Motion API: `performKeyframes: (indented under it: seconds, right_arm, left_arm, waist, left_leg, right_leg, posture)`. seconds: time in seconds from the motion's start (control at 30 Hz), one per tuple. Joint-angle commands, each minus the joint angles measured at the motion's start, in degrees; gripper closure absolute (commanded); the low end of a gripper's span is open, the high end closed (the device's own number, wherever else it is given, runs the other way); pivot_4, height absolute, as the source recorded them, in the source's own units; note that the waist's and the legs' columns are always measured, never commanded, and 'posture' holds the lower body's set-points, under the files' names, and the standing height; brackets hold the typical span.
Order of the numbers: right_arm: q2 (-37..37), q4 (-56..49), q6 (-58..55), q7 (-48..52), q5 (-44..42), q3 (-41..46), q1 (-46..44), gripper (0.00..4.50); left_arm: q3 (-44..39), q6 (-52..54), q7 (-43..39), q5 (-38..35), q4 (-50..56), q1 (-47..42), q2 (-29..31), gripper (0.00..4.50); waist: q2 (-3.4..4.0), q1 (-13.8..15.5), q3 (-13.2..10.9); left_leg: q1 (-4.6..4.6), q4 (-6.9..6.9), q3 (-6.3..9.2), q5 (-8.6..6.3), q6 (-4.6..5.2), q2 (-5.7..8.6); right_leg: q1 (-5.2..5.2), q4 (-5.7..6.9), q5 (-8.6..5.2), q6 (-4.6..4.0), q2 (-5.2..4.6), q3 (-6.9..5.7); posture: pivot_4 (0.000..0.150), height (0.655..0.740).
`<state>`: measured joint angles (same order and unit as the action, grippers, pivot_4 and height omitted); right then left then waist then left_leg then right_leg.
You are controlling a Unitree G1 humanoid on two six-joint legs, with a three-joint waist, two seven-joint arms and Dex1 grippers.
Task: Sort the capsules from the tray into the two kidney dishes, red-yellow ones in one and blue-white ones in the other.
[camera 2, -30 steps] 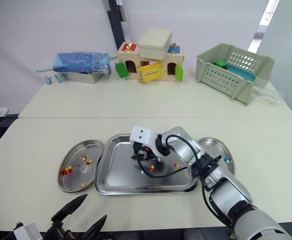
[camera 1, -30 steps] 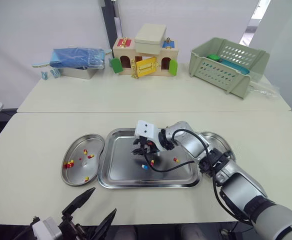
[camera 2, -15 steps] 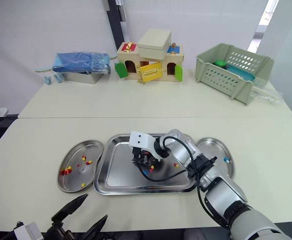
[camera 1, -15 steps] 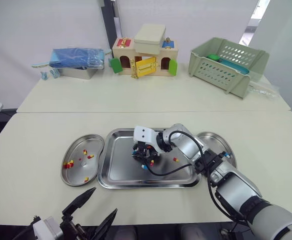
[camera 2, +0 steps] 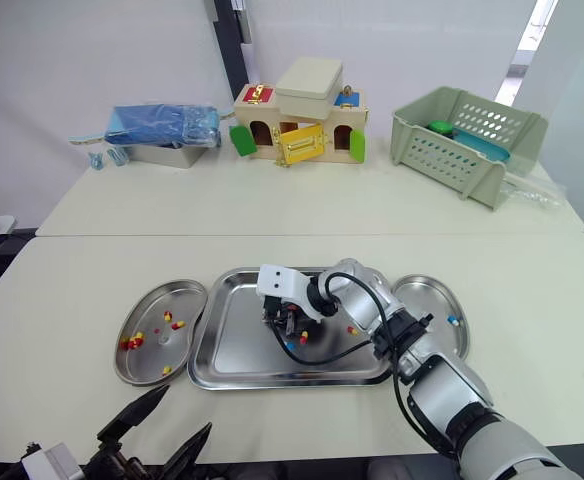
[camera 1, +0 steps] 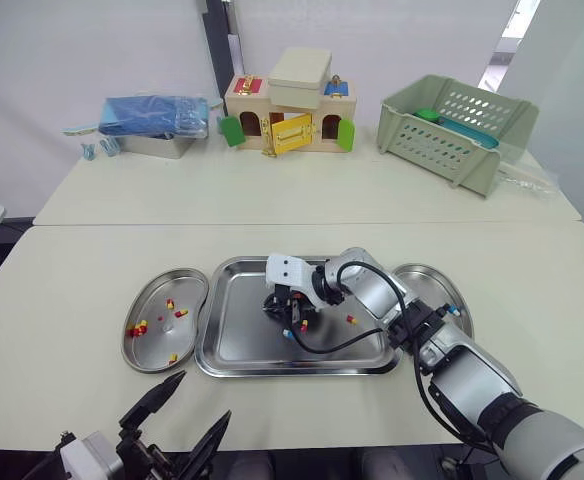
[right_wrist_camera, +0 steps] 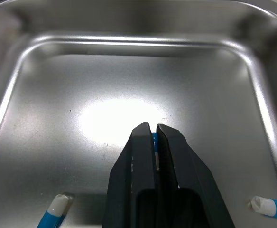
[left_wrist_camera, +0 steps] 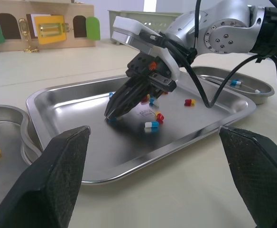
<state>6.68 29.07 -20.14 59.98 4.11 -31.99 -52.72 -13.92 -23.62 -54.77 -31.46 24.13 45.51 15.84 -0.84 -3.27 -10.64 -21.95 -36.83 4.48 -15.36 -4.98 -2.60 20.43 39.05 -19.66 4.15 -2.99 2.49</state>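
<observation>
Right wrist view has the right end effector point(right_wrist_camera: 153, 128) down on the floor of the tray point(camera 1: 234, 330), its fingers drawn narrow with a sliver of a blue-white capsule point(right_wrist_camera: 154, 142) pinched between them, so the grip looks made but the lift is not yet done.

The sorting seems partly through. The left kidney dish point(camera 1: 187, 290) holds several red-yellow capsules point(camera 1: 137, 328), and the right kidney dish point(camera 2: 427, 295) has at least one blue-white one point(left_wrist_camera: 235, 82). Left in the tray are a few of both kinds, among them a red-yellow one point(left_wrist_camera: 189, 101) and a blue-white one point(left_wrist_camera: 152, 125) near the fingertips.

Both dishes sit just beside the tray's ends. The tray's raised rim has to be cleared on the way to the right dish, and the right arm itself reaches over that dish. The left end effector point(camera 1: 204, 396) hangs spread wide by the table's near edge, well apart from the tray.
</observation>
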Motion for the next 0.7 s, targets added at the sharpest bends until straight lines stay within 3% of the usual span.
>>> performKeyframes:
  seconds: [0.03,0.57,0.7]
  right_arm:
    - [-0.1,-2.9,-0.6,1.0,-1.3,2.1,-0.2,4.47]
    - [5.5,-15.7,-7.3,4.9,-7.5,7.8,2.6,4.47]
    - [10.5,-22.8,-10.2,7.2,-12.3,12.3,5.4,4.47]
  left_arm:
    - [0.5,-1.6,0.7,-1.0,0.9,0.1,-0.8,0.00]
    - [2.5,-2.6,2.1,0.2,1.8,0.7,-0.5,0.00]
    - [2.5,-2.1,2.0,-0.5,3.1,-0.3,0.9,0.00]
  waist:
    - [0.00,0.0,0.0]
    - [0.00,0.0,0.0]
    - [-0.02,0.4,0.0]
  left_leg:
    - [0.00,0.00,0.00,0.00,0.00,0.00]
    - [-0.04,0.01,-0.01,0.00,0.00,0.00]
    - [-0.07,0.00,0.00,0.00,0.00,0.01]
  right_leg:
    - [0.00,0.00,0.00,0.00,0.00,0.00]
    - [0.03,-0.02,0.00,0.00,0.00,0.00]
    - [0.02,-0.04,0.00,0.00,-0.01,-0.01]
  posture:
    - [0.150,0.7400]
    - [0.150,0.7400]
    - [0.150,0.7400]
